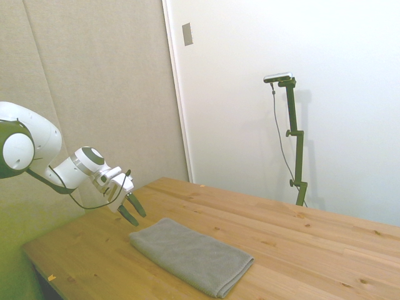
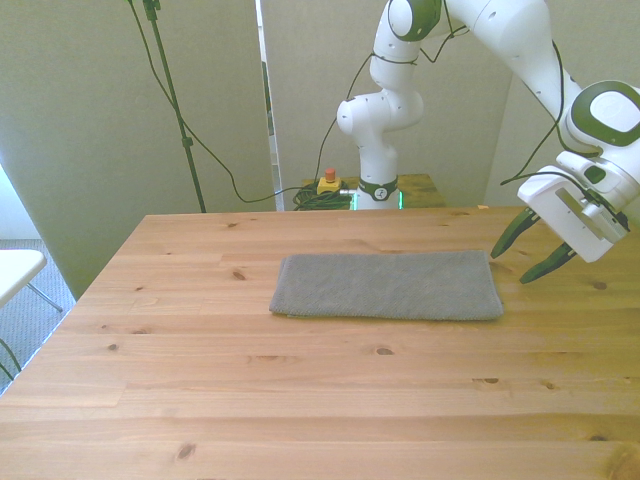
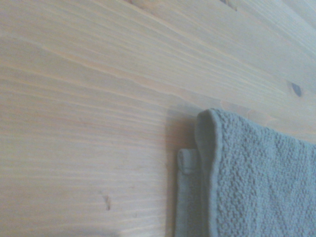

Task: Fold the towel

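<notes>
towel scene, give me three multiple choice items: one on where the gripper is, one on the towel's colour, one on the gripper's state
1. Where is the gripper relative to the towel?
A. above its middle
B. off its end at the front view's right, above the table
C. under the table

2. What colour is the towel?
A. grey
B. red
C. blue

3. How are the fingers?
A. shut on the towel
B. shut on nothing
C. open, holding nothing

Answers:
1 B, the front view shows it just past the towel's end.
2 A, it is plain grey in all views.
3 C, the side view shows the fingers spread apart, clear of the cloth.
</notes>
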Controlling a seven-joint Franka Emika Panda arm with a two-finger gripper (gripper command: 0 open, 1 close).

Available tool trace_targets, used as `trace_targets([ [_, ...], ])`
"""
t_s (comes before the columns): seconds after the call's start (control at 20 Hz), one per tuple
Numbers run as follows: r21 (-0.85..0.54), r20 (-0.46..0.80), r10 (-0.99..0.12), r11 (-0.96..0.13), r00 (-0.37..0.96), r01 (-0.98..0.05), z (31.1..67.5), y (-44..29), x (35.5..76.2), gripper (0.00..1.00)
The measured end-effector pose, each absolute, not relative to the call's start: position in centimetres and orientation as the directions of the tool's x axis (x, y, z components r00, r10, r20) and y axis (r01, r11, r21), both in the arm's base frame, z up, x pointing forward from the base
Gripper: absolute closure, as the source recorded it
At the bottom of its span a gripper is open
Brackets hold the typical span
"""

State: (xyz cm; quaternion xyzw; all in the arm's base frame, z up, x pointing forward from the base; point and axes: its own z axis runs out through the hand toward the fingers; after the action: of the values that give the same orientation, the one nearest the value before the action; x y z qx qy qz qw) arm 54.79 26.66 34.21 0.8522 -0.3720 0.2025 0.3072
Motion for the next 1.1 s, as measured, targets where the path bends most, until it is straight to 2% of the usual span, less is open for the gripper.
trace_targets([
  [0.6, 0.404, 0.571, -0.524, -0.49, 0.632, -0.772, 32.6, 23.1, 56.3, 0.0],
  [0.95, 0.38, 0.564, -0.539, -0.503, 0.625, -0.777, 32.7, 19.9, 55.1, 0.0],
  [1.0, 0.376, 0.563, -0.541, -0.505, 0.625, -0.777, 32.7, 19.6, 54.9, 1.0],
  [1.1, 0.364, 0.56, -0.543, -0.516, 0.625, -0.775, 32.8, 19.4, 54.7, 1.0],
])
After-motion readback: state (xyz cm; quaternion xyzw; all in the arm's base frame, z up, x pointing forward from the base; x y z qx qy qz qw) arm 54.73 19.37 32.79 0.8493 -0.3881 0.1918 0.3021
